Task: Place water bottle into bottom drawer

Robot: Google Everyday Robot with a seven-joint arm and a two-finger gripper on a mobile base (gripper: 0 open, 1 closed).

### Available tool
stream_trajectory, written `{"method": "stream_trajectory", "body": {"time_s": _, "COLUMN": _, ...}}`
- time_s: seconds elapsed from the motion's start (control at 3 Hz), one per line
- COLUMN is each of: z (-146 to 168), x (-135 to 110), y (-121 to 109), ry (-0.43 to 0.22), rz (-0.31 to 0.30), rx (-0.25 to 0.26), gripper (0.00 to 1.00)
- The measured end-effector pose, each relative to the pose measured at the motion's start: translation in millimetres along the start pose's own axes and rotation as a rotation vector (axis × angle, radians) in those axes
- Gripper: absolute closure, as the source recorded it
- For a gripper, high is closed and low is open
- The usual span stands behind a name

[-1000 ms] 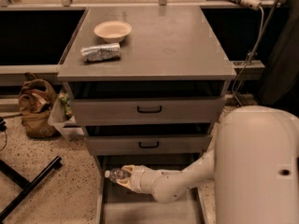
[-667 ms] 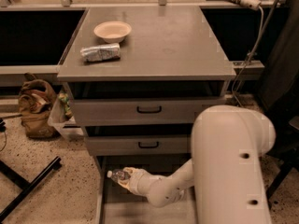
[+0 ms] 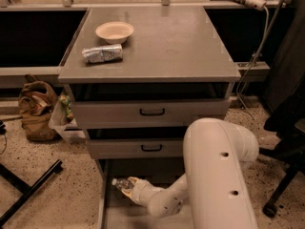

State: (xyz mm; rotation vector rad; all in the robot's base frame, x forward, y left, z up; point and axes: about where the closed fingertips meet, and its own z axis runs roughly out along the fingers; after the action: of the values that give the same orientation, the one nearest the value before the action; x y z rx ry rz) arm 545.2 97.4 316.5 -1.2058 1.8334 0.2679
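Observation:
The water bottle (image 3: 120, 183) is a small clear bottle with a white cap, held on its side over the left part of the pulled-out bottom drawer (image 3: 112, 216). My gripper (image 3: 129, 188) is at the end of the white arm, low in the view, and is closed around the bottle's body, with the capped end sticking out to the left. The drawer is a plain grey tray under the two shallower drawers with black handles. My white arm hides the drawer's right half.
On the cabinet top lie a cream bowl (image 3: 114, 31) and a crinkled silvery packet (image 3: 102, 54). A brown bag (image 3: 35, 109) and a white bin (image 3: 64, 123) sit left of the cabinet. A black stand leg (image 3: 28, 192) crosses the floor at left. A chair base (image 3: 283, 185) is at right.
The white arm has swung further in front of the camera. The gripper with the bottle has stayed over the left part of the bottom drawer.

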Motion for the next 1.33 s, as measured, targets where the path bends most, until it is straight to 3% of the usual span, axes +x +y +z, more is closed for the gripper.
{"method": "stream_trajectory", "body": {"time_s": 0.33, "z": 17, "x": 24, "y": 12, "ry": -0.002, "rz": 0.08, "rx": -0.027, "gripper": 1.0}}
{"method": "stream_trajectory", "body": {"time_s": 0.67, "z": 17, "x": 24, "y": 12, "ry": -0.002, "rz": 0.08, "rx": -0.027, "gripper": 1.0}}
{"method": "stream_trajectory", "body": {"time_s": 1.33, "z": 49, "x": 68, "y": 11, "ry": 0.065, "rz": 0.13, "rx": -0.036, "gripper": 1.0}}
